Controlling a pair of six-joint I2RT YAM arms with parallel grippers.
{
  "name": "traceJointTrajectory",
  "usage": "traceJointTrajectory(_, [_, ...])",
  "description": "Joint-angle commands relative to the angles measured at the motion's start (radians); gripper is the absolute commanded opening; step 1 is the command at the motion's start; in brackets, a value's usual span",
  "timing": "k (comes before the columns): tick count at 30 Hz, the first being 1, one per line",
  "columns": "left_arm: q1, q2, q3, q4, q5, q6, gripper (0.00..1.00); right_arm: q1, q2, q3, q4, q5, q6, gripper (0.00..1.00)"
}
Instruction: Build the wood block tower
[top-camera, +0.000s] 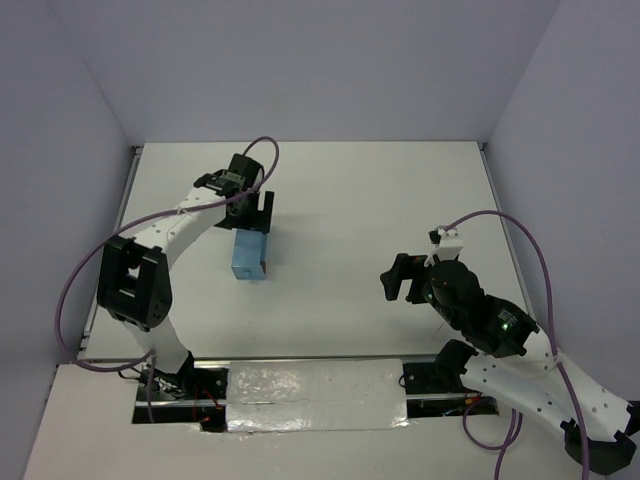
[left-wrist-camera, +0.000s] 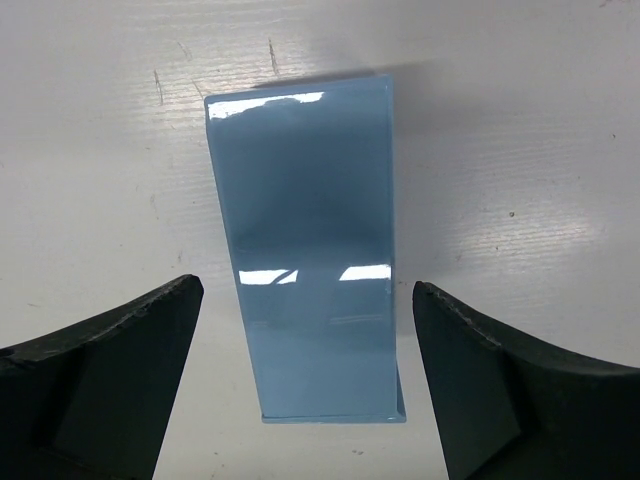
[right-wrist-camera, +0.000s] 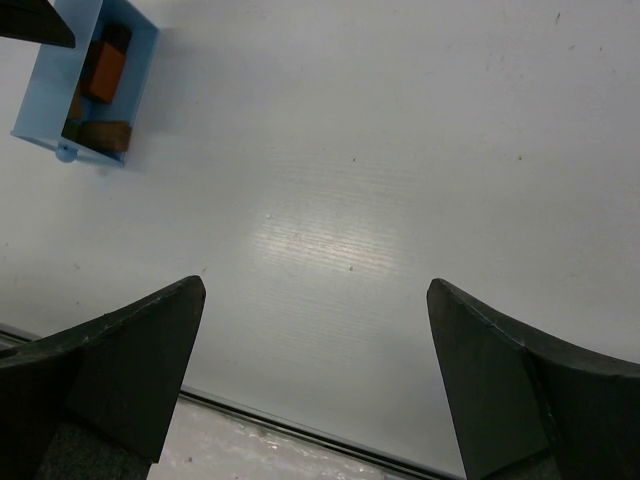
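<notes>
Because the wood blocks (right-wrist-camera: 103, 75) lie packed inside the blue box (left-wrist-camera: 305, 250), which sits between the spread jaws of the left gripper (left-wrist-camera: 307, 300), an off-centre squeeze could tip the box and spill them. The right gripper (right-wrist-camera: 315, 290), also spread, holds nothing, well apart from the box.

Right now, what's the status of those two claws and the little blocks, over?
Left gripper open, astride the light blue box, not touching. Right gripper open over the table. Wood blocks inside the box, no tower yet.
</notes>
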Motion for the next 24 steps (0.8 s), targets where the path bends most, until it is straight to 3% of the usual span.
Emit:
traceJointTrajectory(1, [0.005,0.023,0.008,0.013,0.003,-0.008,0.99,0.008,0.002,-0.009,0.051,-0.003,-0.011,1.0])
traceJointTrajectory(15, [0.005,0.114,0.018,0.007,0.022,-0.022,0.98,0.017,-0.004,-0.01,0.054,-0.004,-0.014,1.0])
traceJointTrajectory(18, [0.002,0.106,0.024,0.0,0.011,-0.018,0.88,0.017,-0.002,-0.012,0.054,-0.004,-0.014,1.0])
traceJointTrajectory(19, [0.0,0.107,0.028,-0.008,-0.012,-0.016,0.79,0.016,-0.001,-0.012,0.053,-0.003,-0.012,1.0])
traceJointTrajectory(21, [-0.001,0.112,0.039,-0.036,-0.044,-0.015,0.7,0.017,-0.002,-0.012,0.051,-0.001,-0.012,1.0])
traceJointTrajectory(23, [-0.003,0.118,0.05,-0.056,-0.09,-0.015,0.42,0.019,-0.008,-0.01,0.051,0.002,-0.011,1.0])
traceJointTrajectory(24, [-0.004,0.118,0.054,-0.081,-0.113,-0.019,0.32,0.017,-0.009,-0.01,0.053,0.0,-0.011,1.0])
